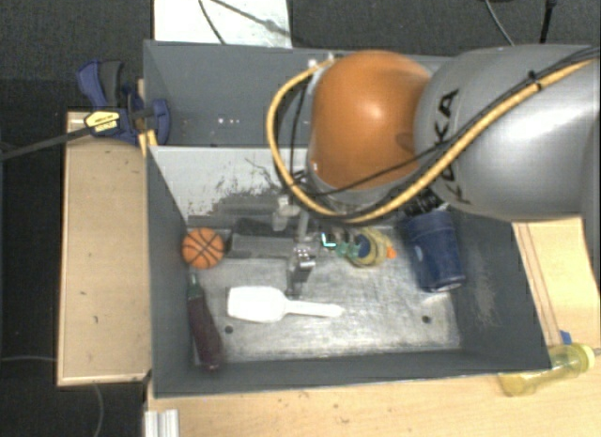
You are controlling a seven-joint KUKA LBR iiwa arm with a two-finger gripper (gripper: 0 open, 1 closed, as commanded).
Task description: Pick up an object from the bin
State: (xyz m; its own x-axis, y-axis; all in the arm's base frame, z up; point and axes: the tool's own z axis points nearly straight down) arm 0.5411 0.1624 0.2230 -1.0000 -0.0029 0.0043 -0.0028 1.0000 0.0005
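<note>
Tool (300,273): low at mid-bin (399,318); whether wide or narrow cannot be told.
Nearest thing: white scoop (278,307), flat on the floor just below the tool.
Risk: the flat scoop may skid aside or slip free, since little edge stands up to pinch.

The white plastic scoop (268,306) lay flat on the grey floor of the bin (394,327), near the front wall and about halfway across. Its wide, rounded end pointed left and its thin handle pointed right. It lay all by itself. The gripper (299,275) hung just above its middle, where the wide end met the handle.
</note>
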